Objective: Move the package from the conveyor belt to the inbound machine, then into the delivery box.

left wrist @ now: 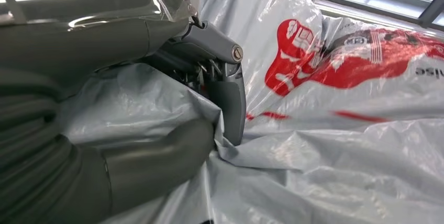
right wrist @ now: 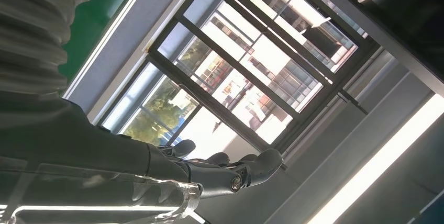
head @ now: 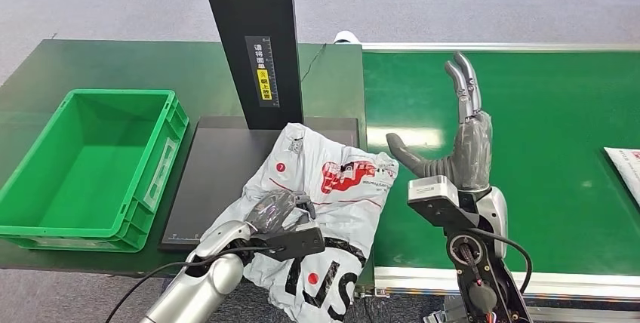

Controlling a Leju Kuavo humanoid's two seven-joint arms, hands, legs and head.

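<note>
Package — pinched by left robot hand — on inbound machine

left hand grips the crumpled grey package lying across the black inbound machine. right hand is raised, fingers spread, over the green conveyor belt. green delivery box sits on the table.

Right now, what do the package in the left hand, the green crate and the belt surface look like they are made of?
Package: thin grey plastic film, glossy, judging by its creases and sheen where the left hand grips it.
Green crate: rigid moulded plastic, smooth, with ribbed walls and a stiff rim.
Conveyor belt: flat green sheet, likely rubber or PVC; slightly shiny, since it reflects the lights.
</note>
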